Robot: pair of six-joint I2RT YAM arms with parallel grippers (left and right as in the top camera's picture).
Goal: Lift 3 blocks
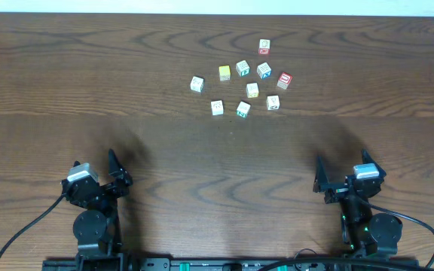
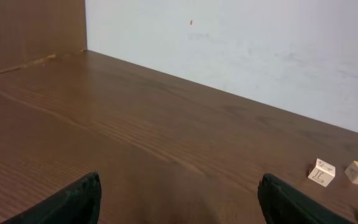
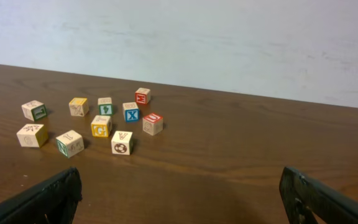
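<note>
Nothing had been lifted yet; this appeared to be the opening step, before any reach. Both arms sat at the near edge of the dark wooden bench (image 1: 51, 75), well apart from the blocks. The left fingers (image 2: 79, 202) stood wide and empty, and the right fingers (image 3: 55, 199) were likewise wide, holding nothing.

Ten small wooden alphabet cubes lay loosely scattered toward the far edge, right of centre, none stacked. The red-faced block (image 1: 284, 80), marked with a white letter, sat at the cluster's right edge. A cream block (image 1: 273, 102) lay just beside it on the near side, and another cream block (image 1: 217, 108) at the near left.

The next move likely called for the nearer right arm to reach forward and lower its fingers around one cube, clear of its neighbours.
</note>
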